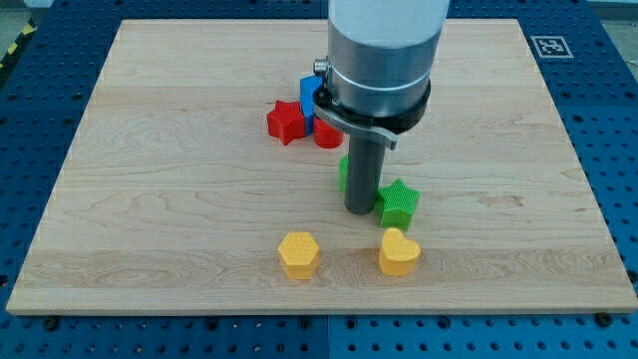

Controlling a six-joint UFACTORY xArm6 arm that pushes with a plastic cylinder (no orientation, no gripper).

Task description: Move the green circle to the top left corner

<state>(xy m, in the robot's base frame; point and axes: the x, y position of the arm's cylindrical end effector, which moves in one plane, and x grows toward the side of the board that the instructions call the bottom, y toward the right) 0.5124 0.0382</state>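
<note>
**Guide:** Looking down across a pale wooden board on a blue perforated bench, you see your arm's grey cylinder drop from the view's top and end in a dark rod. Its lower end, my tip, rests on the board just below centre. No jaws exist here, so nothing opens, closes or holds; the rod only pushes.

**Operator:** Where is the green circle?

**Guide:** Only a sliver of the green circle shows, at the rod's left edge and slightly above the tip. The rod hides the rest, and you cannot tell whether they touch. A green star sits just beside the tip on the view's right.

**Operator:** And the others?

**Guide:** A red star, a blue block and a red block cluster up and to the left of the circle. A yellow hexagon and a yellow heart lie near the bottom.

**Operator:** Why does the tip stand there?

**Guide:** Probably because it sits to the circle's lower right, a sensible side for driving it toward the top left corner. That red and blue cluster lies close to the path, so you may need to steer around it.
</note>
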